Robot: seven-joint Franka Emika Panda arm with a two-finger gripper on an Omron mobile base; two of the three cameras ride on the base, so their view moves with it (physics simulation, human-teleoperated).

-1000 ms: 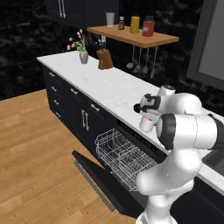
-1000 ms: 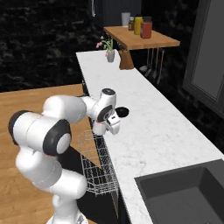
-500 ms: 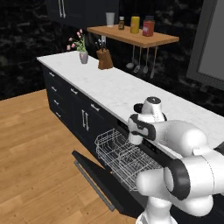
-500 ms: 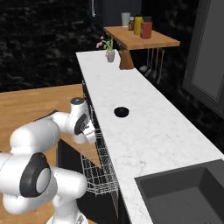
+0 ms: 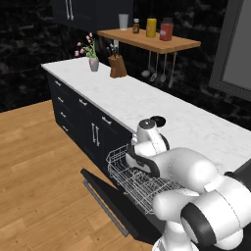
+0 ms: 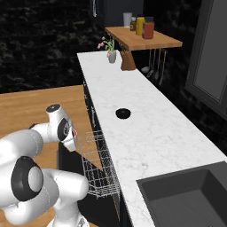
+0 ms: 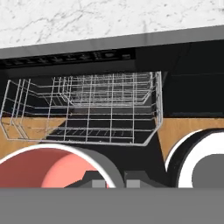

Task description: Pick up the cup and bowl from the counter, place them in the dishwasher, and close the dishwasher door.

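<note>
My gripper (image 7: 112,181) hangs low in front of the open dishwasher, shut on the rim of the cup (image 7: 48,168), whose red top shows at the lower left of the hand view. From the right base camera a sliver of the cup's red (image 6: 75,132) shows at the hand. The white wire rack (image 7: 87,109) is pulled out straight ahead, under the dotted control strip (image 7: 65,57) and the counter (image 7: 109,17). The black bowl (image 6: 123,113) sits mid-counter, also bowl (image 5: 158,120). The dishwasher door (image 5: 110,203) lies folded down below the rack (image 5: 139,181).
Black handled drawers (image 5: 93,132) stand left of the dishwasher. A sink (image 6: 186,195) is sunk into the counter's near right end. A knife block (image 5: 116,67), a flower vase (image 5: 93,62) and a wooden shelf (image 5: 147,41) with jars stand at the far end. Wooden floor (image 5: 39,162) lies to the left.
The arm has swung down off the counter with the cup, from beside the bowl to in front of the pulled-out rack. The bowl has stayed in place.
</note>
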